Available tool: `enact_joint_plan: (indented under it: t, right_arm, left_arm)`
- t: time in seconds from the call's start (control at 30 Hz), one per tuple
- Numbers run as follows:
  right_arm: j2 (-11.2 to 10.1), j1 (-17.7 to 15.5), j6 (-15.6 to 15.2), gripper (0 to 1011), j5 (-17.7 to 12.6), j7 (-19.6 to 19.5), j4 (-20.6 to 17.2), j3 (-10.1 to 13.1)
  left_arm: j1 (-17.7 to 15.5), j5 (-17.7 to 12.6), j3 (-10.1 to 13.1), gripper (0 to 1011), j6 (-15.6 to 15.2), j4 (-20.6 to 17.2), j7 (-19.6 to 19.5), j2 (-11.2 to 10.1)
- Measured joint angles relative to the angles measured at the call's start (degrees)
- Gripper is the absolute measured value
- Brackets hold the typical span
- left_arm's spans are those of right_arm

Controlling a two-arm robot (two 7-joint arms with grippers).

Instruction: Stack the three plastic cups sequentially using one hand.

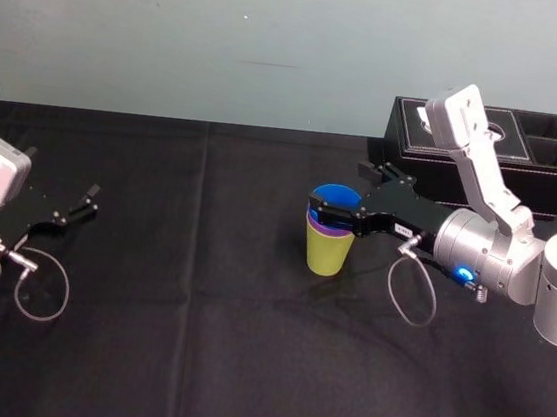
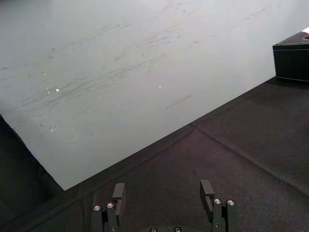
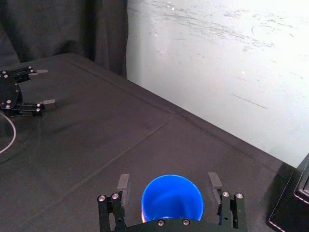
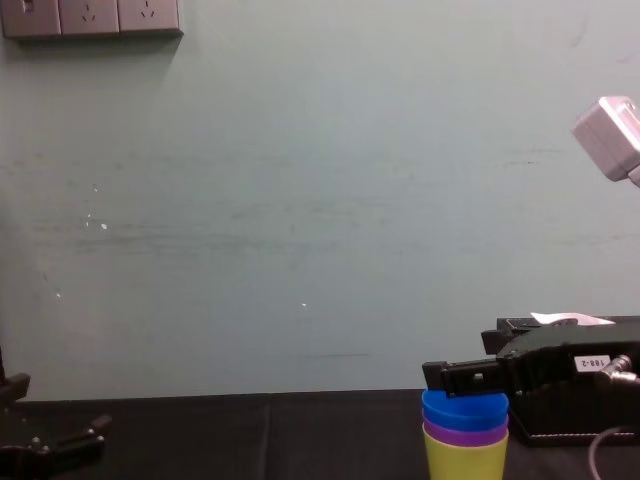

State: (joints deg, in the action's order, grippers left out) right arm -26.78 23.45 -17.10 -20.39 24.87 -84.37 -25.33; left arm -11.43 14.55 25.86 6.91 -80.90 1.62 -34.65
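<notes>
Cups: the blue cup sits inside the purple cup, which sits inside the yellow-green cup, right of the middle of the table.
Right gripper: just above the blue cup's rim, jaws apart with a gap on each side, so the stack stands alone.
Left gripper: parked on the left, jaws apart. One hand is enough here.
</notes>
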Motion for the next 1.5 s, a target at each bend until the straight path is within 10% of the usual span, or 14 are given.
enact_joint_plan:
  t: [0.77,1.5]
  right_arm:
    - [-2.9,-9.1,5.9,1000,-0.6,-4.4,-4.9,7.5]
    - [-3.0,-14.5,10.7,1000,-0.3,-4.1,-0.2,13.3]
  left_arm:
    - [0.0,0.0,0.0,1010,0.0,0.0,0.0,0.0]
    - [0.0,0.0,0.0,1010,0.0,0.0,0.0,0.0]
